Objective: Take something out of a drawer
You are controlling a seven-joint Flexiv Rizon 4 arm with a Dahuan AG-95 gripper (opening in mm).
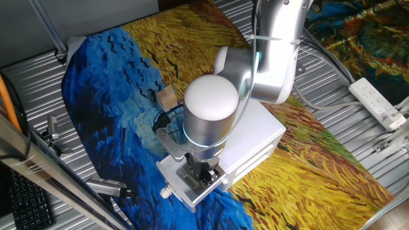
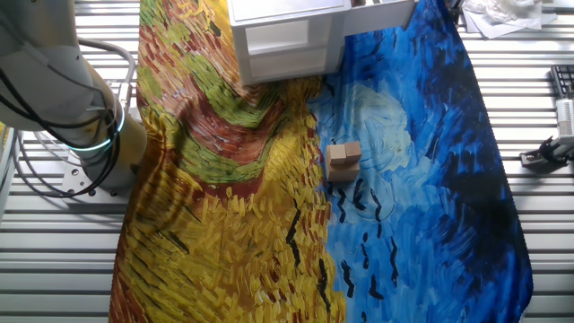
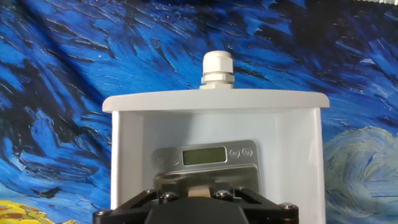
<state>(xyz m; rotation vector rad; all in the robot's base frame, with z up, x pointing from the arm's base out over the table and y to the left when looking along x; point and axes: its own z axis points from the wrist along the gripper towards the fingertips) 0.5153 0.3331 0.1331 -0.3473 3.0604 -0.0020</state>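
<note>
The white drawer [image 1: 181, 190] is pulled out of the white cabinet [image 1: 259, 137], its round knob [image 1: 165, 190] pointing to the front left. In the hand view the drawer's rim [image 3: 214, 99] and knob [image 3: 216, 68] are ahead, and a silver digital scale [image 3: 205, 155] lies on the drawer floor. My gripper [image 1: 201, 174] reaches down inside the drawer. In the hand view my gripper [image 3: 193, 194] has its jaws close together with a small tan block [image 3: 193, 190] filling the gap between them. The cabinet also shows at the top of the other fixed view [image 2: 287, 36].
A small wooden block [image 1: 167, 97] lies on the blue and yellow painted cloth behind the cabinet; it also shows in the other fixed view [image 2: 343, 160]. A power strip [image 1: 378, 102] lies at the right. A keyboard [image 1: 25, 204] and metal parts [image 1: 105, 187] lie at the left.
</note>
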